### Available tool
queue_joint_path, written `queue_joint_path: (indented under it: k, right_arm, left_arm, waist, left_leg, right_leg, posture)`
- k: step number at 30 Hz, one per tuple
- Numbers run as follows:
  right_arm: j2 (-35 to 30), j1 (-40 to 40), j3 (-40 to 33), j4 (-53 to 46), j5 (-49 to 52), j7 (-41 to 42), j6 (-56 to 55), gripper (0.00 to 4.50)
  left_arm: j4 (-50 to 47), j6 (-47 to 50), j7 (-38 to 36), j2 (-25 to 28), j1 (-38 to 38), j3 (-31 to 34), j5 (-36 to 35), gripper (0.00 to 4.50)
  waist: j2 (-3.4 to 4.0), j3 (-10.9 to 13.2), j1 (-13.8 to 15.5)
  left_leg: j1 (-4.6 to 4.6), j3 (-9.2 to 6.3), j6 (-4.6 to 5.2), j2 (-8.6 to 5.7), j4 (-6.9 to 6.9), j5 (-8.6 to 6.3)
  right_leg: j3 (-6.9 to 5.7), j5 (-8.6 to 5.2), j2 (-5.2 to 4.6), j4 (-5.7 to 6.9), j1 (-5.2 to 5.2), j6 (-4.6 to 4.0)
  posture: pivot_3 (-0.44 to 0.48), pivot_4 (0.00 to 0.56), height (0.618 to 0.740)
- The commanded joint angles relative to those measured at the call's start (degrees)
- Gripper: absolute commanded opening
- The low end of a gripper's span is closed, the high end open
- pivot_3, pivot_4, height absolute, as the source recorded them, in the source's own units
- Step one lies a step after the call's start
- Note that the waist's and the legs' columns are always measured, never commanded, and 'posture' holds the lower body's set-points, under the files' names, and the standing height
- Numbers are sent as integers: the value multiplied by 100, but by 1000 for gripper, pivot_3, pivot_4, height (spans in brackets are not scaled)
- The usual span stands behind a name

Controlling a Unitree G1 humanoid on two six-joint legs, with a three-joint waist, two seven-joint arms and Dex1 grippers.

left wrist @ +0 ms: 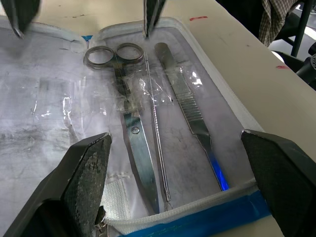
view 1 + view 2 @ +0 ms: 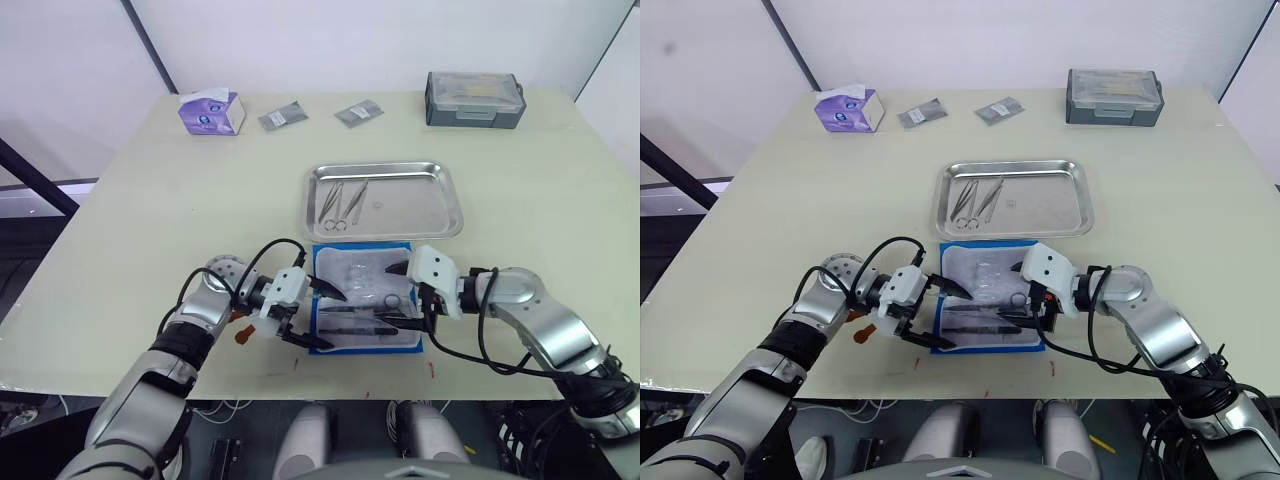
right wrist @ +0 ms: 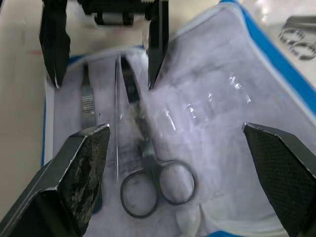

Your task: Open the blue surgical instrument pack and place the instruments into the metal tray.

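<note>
The wide cream tabletop (image 2: 520,200) carries everything. At its middle sits the shallow shiny steel tray (image 2: 440,200), already holding a couple of slim scissor-like instruments (image 2: 340,205) near its left end. Just in front of the tray lies the flat blue surgical instrument pack (image 2: 365,298), opened so its pale clear-plastic inside faces up.

On that lining rest the remaining pieces: dark ring-handled scissors (image 1: 129,123), a thin metal probe (image 1: 157,133) and a flat ridged scalpel-style handle (image 1: 190,106), side by side and almost touching.

The left gripper (image 2: 320,315) and right gripper (image 2: 398,295) hover over the pack from opposite sides, jaws of both spread wide and holding nothing.

The step in hand looks like picking one instrument. Judged from here, it would go best taking the outermost piece first, pinching across its narrow width, while the other gripper pins the pack's border so the crinkled film does not lift.

Far back stand a purple tissue box (image 2: 211,112), two small grey sachets (image 2: 283,117) and a grey lidded box (image 2: 474,99), well clear of the path.
</note>
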Motion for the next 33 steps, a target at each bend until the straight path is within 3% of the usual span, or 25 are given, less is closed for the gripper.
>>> queue_joint_path:
  k: [1, 17, 21, 25, 33]
  right_arm:
    - [-28, -352, 259, 40, -351, -6, 10, 4500]
    - [-81, -642, 737, 450, -963, 370, -316, 4500]
    - [-69, -714, 788, 486, -1017, 484, -271, 3430]
    - [-74, -752, 821, 489, -1072, 567, -238, 1533]
    - [-25, -861, 954, 460, -1190, 717, -90, 1533]
  left_arm:
    - [533, 87, -255, -2, 354, -415, 383, 4422]
    - [730, -140, -255, -15, 329, -491, 315, 4422]
    - [753, -161, -255, -34, 322, -491, 321, 4500]
    - [791, -179, -255, -54, 310, -490, 338, 4500]
    - [828, -189, -255, -72, 299, -488, 338, 4500]
  waist:
    - [2, -3, -8]
    - [19, -22, -66]
    - [22, -28, -81]
    - [29, -40, -87]
    - [35, -54, -89]
  left_leg:
    - [1, 0, 0, 0, 0, 0]
    - [2, -1, 1, 0, 0, 0]
    - [2, -4, 1, 0, 0, 0]
    - [2, -4, 1, -1, 0, 0]
    - [2, -4, 1, -1, 0, 0]
  right_leg:
    - [1, 0, 0, 1, 0, 0]
    - [-1, 0, 0, 1, 0, 0]
    - [-3, 0, 0, 1, 1, 0]
    - [-2, 0, 0, 1, 1, 0]
    - [-2, 0, 0, 1, 1, 0]
  posture:
    - [0, 150, 734]
    - [0, 150, 734]
    - [0, 150, 734]
    - [0, 150, 734]
    - [0, 150, 734]
